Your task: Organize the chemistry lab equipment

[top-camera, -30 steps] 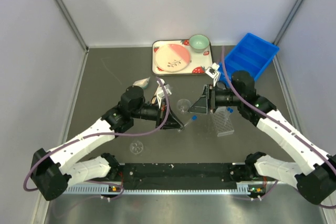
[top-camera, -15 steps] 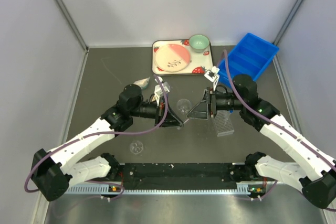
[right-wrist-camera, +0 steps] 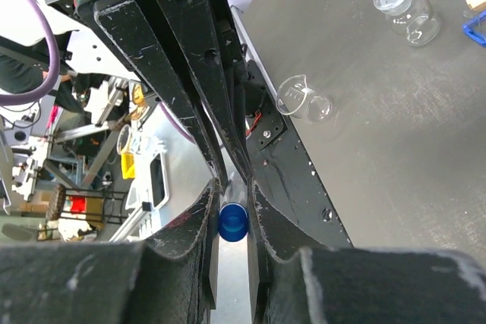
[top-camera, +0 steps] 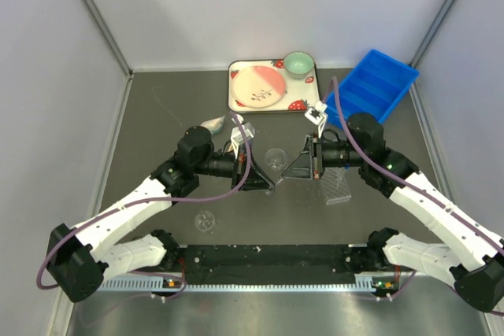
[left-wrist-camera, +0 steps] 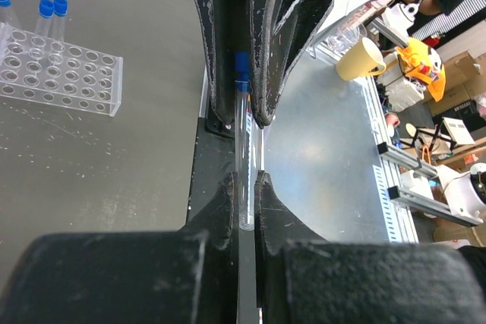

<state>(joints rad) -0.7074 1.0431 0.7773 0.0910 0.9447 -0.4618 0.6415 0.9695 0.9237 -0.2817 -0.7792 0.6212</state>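
A thin clear tube with a blue cap point(left-wrist-camera: 242, 127) hangs in the air between both grippers. My left gripper point(left-wrist-camera: 244, 178) is shut on its clear rounded end. My right gripper point(right-wrist-camera: 231, 186) faces it, its jaws pressed against the blue cap point(right-wrist-camera: 233, 221). In the top view the left gripper point(top-camera: 270, 186) and the right gripper point(top-camera: 284, 175) meet tip to tip over the table's middle. The clear tube rack point(top-camera: 335, 182) lies just right of them and holds three blue-capped tubes point(left-wrist-camera: 49, 14). A small glass beaker point(top-camera: 275, 157) sits behind the fingertips.
A strawberry-print tray point(top-camera: 239, 98) with a pink plate and green bowl stands at the back. A blue bin point(top-camera: 370, 88) sits back right. A glass beaker stands near the front left. A stoppered glass flask point(right-wrist-camera: 402, 1) and a blue ring point(right-wrist-camera: 474, 28) show in the right wrist view.
My right gripper moved slightly toward the front, and its jaws closed onto the tube's blue cap. The left gripper kept its grip and barely moved.
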